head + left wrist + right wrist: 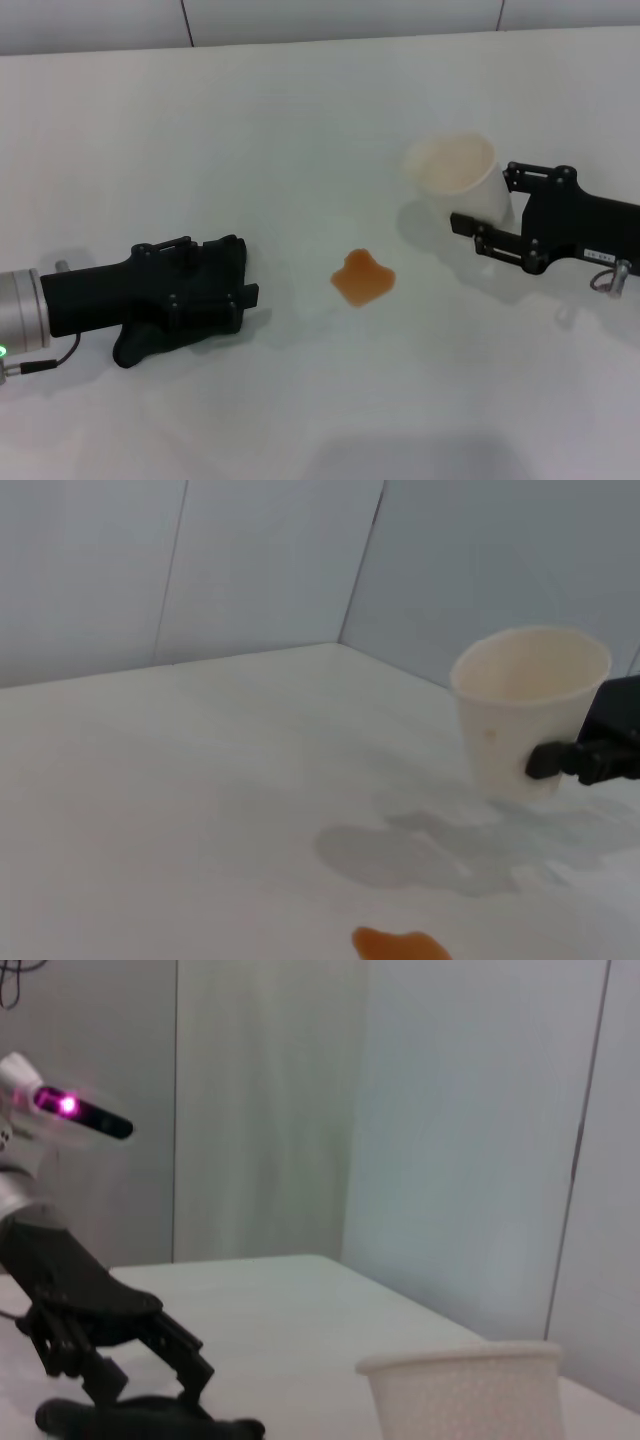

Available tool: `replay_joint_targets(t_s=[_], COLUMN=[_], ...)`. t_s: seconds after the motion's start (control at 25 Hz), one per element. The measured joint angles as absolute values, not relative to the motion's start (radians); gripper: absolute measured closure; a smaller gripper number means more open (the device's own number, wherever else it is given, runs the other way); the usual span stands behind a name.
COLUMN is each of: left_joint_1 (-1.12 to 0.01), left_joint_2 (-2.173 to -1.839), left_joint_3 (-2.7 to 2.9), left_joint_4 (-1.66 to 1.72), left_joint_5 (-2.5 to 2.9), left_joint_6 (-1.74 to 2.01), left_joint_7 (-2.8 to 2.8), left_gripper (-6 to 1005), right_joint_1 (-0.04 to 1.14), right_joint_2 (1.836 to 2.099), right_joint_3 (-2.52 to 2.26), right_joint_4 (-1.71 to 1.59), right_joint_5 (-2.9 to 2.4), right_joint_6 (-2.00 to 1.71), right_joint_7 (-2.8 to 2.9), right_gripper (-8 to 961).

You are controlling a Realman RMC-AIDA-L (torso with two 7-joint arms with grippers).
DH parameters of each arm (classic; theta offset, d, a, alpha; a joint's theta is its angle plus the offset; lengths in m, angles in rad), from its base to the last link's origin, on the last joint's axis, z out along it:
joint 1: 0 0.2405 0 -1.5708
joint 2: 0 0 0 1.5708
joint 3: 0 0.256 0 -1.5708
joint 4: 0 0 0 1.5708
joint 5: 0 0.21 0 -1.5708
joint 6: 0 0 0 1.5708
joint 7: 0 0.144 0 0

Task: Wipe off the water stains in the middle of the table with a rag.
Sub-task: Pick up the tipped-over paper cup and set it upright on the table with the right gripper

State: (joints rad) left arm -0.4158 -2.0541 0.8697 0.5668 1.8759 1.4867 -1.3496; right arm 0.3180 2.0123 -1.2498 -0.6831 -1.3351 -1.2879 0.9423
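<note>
- Head view: the stain (362,278) is seen mid-table (300,130), between both claws.
- The rag (150,338) is under the left claw (235,290), toward the left edge.
- The cup (458,175) is clamped by the right claw (485,215).

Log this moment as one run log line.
stain: water stains unwiped mid table | left end effector: open above rag beside stain | right end effector: holding cup
</note>
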Motion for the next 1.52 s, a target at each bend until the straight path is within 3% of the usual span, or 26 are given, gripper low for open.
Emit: replay_joint_targets(t_s=[1.52], left_joint_1=[-0.417], left_joint_2=[-2.056], left_joint_3=[0.874], left_joint_4=[0.574], left_joint_5=[1.876], left_joint_6=[1.487], left_joint_7=[-1.351], left_gripper=[154], right_joint_1=[0.334], right_joint_2=[2.014], right_joint_3=[-1.256], right_joint_4=[-0.479], right_joint_5=[-1.311], right_joint_6=[-1.166], right_joint_7=[0.847], right_gripper=[397])
